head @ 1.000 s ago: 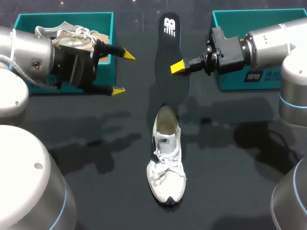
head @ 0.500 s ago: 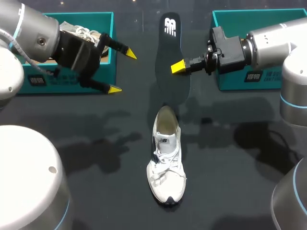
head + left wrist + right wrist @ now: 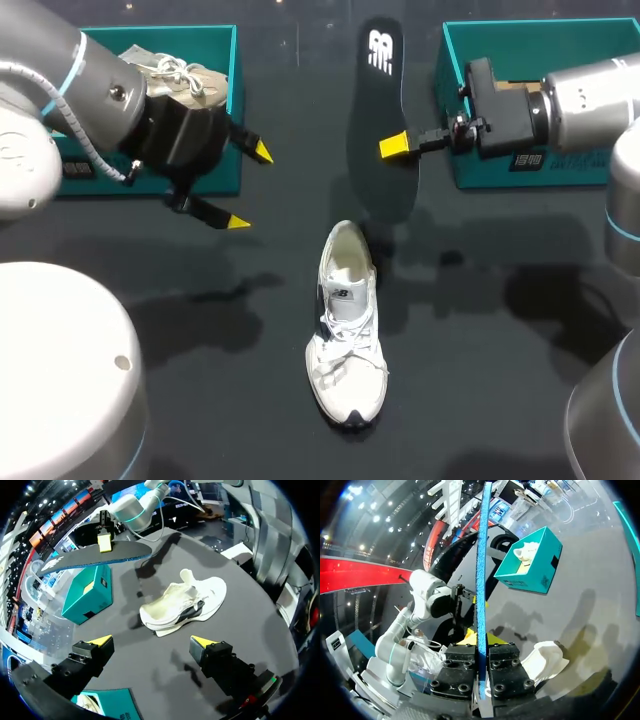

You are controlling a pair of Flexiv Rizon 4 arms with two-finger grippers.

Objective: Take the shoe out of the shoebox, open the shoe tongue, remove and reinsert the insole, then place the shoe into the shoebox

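Your right gripper (image 3: 394,146) pinches the insole (image 3: 378,95): tilt its near end into the shoe (image 3: 346,325) while your spread left gripper (image 3: 250,187) steadies the heel.

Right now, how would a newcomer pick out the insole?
Look between the teal left shoebox and right shoebox at the table's far side. There my right gripper holds the insole in the air, beyond the white shoe's heel. It is the only flat, dark, foot-shaped piece.
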